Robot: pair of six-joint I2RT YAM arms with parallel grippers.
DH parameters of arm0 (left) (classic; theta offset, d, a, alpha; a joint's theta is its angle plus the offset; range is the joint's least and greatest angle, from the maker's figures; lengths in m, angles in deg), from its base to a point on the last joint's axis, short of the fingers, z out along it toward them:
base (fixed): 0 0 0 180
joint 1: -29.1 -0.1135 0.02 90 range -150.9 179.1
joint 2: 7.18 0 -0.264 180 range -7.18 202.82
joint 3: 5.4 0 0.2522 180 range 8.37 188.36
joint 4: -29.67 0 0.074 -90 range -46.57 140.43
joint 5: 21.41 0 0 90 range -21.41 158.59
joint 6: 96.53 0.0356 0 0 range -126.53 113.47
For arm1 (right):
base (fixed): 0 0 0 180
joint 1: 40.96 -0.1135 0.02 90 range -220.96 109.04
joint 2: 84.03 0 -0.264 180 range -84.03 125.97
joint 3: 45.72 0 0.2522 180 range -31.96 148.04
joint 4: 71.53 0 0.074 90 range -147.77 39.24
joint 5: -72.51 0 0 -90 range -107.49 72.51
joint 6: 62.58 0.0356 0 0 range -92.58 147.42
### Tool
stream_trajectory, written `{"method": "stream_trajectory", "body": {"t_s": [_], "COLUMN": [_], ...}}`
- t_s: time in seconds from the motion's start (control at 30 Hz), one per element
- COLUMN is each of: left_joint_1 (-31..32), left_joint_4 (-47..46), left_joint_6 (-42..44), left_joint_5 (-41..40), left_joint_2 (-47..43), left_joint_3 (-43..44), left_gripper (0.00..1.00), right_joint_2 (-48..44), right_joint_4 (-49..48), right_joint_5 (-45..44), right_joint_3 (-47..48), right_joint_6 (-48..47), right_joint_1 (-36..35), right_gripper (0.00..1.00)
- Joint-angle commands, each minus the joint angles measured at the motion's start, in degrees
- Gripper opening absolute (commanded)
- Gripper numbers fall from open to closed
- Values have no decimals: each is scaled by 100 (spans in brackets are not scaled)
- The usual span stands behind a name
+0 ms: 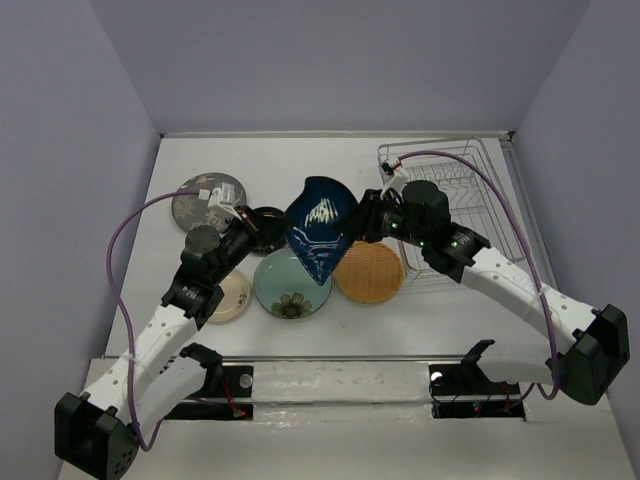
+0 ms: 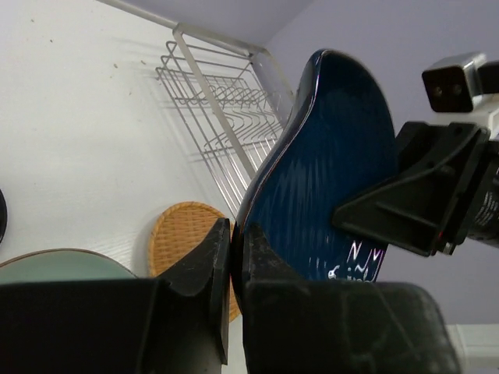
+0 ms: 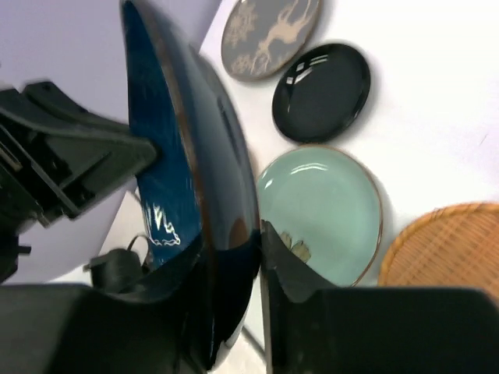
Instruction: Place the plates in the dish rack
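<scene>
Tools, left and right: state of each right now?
Left tool: closed, holding the dark blue plate by its rim.
Right tool: closed on the same plate.

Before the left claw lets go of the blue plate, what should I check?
1. The left claw is clamped on the dark blue plate at its rim: ok.
2. The right claw straddles the opposite rim: ok.
3. The right claw is squeezing firmly: cannot tell.
4. The plate is held up off the teal plate and the orange woven plate: ok.
5. The dish rack slots in view are free: ok.
</scene>
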Motion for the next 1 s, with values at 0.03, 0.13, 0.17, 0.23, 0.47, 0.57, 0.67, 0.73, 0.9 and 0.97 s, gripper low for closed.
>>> {"method": "stream_trajectory", "body": {"t_s": [0.03, 0.13, 0.17, 0.23, 0.47, 0.57, 0.67, 0.73, 0.9, 0.97], "left_joint_1": [17, 8, 8, 8, 8, 8, 17, 69, 420, 482], "left_joint_4": [-1034, -850, -754, -280, 1556, 1751, 2381, 2595, 2245, 2209], "left_joint_6": [-377, -219, -140, 167, 1582, 1706, 2152, 2225, 2198, 2198], "left_joint_5": [488, 750, 865, 1172, 1139, 1549, 1535, 1272, 1648, 1649], "left_joint_2": [-418, -708, -743, -814, -1629, -2034, -2368, -2527, -2765, -2783], "left_joint_3": [-229, -361, -362, -283, -10, -81, 95, 157, -37, -54], "left_gripper": [25, 70, 79, 99, 99, 99, 99, 99, 99, 99], "right_joint_2": [-63, -159, -177, -221, -318, -64, 322, 569, 1411, 1632], "right_joint_4": [-503, -249, -118, 391, 1868, 2265, 2344, 2301, 2038, 1914], "right_joint_5": [-615, -1106, -1396, -1995, -2875, -3532, -4322, -4781, -5169, -5187], "right_joint_3": [134, 256, 326, 510, 1635, 2206, 2767, 3068, 4007, 4184], "right_joint_6": [116, -76, -164, -472, -1201, -1649, -2227, -2756, -3916, -4513], "right_joint_1": [-40, -40, -40, 30, 1496, 2034, 2219, 2359, 2754, 2825], "right_gripper": [7, 7, 7, 7, 7, 7, 7, 7, 7, 7]}}
